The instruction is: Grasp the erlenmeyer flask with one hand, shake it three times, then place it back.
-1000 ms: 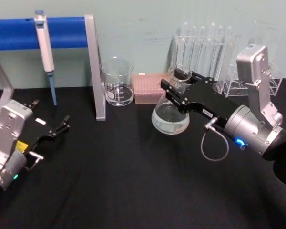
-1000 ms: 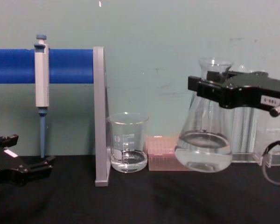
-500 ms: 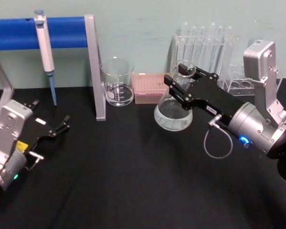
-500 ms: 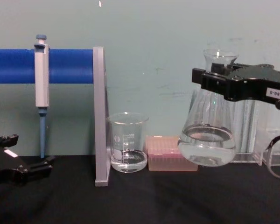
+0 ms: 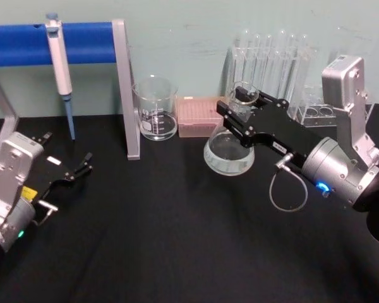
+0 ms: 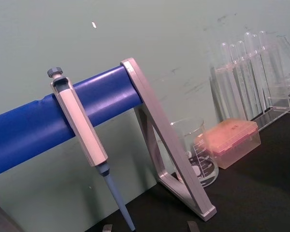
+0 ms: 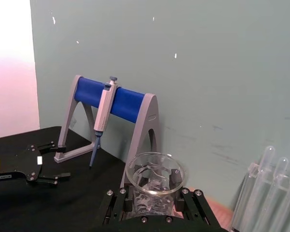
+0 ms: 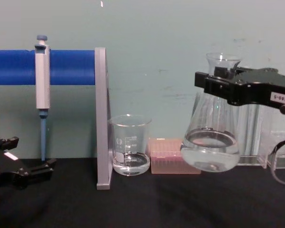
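With the right pincer point(image 8: 217, 82) clenched on the neck of the flask point(image 8: 211, 142), which is well above the tabletop point(image 5: 177, 240) toward its back-right, shake it briefly and upright, away from the tubes point(image 5: 271, 57); the left pincer point(image 7: 52, 162) idles open near the left edge.

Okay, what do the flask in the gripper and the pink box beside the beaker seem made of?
Erlenmeyer flask, held at its neck by the right gripper: clear glossy glass by the look, with liquid visible through it. Pink box: probably translucent plastic, its frosted walls blurring the contents.
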Controlling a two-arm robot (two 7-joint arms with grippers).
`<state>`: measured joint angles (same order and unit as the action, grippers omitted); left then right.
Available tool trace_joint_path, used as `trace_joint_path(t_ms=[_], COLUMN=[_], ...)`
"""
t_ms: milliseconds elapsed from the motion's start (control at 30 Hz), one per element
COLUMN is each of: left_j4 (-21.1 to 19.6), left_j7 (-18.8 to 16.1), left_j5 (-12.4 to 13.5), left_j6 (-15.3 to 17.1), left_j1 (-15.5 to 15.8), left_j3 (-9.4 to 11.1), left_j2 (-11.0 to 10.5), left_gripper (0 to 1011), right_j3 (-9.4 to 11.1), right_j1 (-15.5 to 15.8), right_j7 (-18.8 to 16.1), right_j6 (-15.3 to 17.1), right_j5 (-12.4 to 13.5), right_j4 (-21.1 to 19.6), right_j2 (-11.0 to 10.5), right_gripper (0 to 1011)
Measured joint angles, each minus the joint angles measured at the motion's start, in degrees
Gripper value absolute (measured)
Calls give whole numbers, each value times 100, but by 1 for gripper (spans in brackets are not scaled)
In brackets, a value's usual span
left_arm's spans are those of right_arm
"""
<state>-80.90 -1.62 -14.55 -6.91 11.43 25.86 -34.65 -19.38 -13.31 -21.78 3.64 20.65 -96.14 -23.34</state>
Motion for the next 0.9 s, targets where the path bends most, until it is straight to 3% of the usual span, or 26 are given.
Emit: trace_joint_path(t_ms=[400,900], left_j4=[0,0], left_j7=[0,0], left_j5=[0,0], left_j6=[0,0], left_j1=[0,0], left_j3=[0,0], left_j2=[0,0], left_gripper=[1001,1001], right_j3=[-144,-547], right_j1=[-29,-108], right_j7=[-176,-571], right_j6=[-14,-59], right_j5=[89,298], right_j4=[-11,-103], right_j2=[-5,-71], right_gripper=[451,451])
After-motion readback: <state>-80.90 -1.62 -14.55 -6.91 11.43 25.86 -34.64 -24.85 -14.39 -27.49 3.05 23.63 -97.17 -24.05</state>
